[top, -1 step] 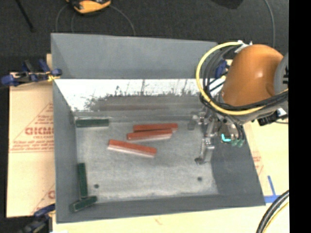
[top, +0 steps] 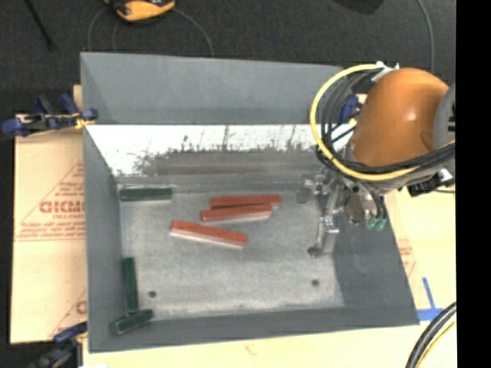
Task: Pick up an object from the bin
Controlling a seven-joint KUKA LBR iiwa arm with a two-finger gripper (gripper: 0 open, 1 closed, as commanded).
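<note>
Now | bin (top: 100, 244): red bars (top: 239, 208) centre, green bars (top: 129, 282) left | hand (top: 324, 234) at right, grip: cannot tell

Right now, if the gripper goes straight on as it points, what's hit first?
Likely the bare floor of the grey metal bin; the gripper points down, right of the red rectangular bars. Depth is unclear.

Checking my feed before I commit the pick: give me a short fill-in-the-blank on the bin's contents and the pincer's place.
The pincer hangs over the ___ side of the bin floor in this view. The mid-bin bars, nearest to it, are ___ in colour. The left-wall bars are dark ___.
Missing words: right; red; green.
</note>
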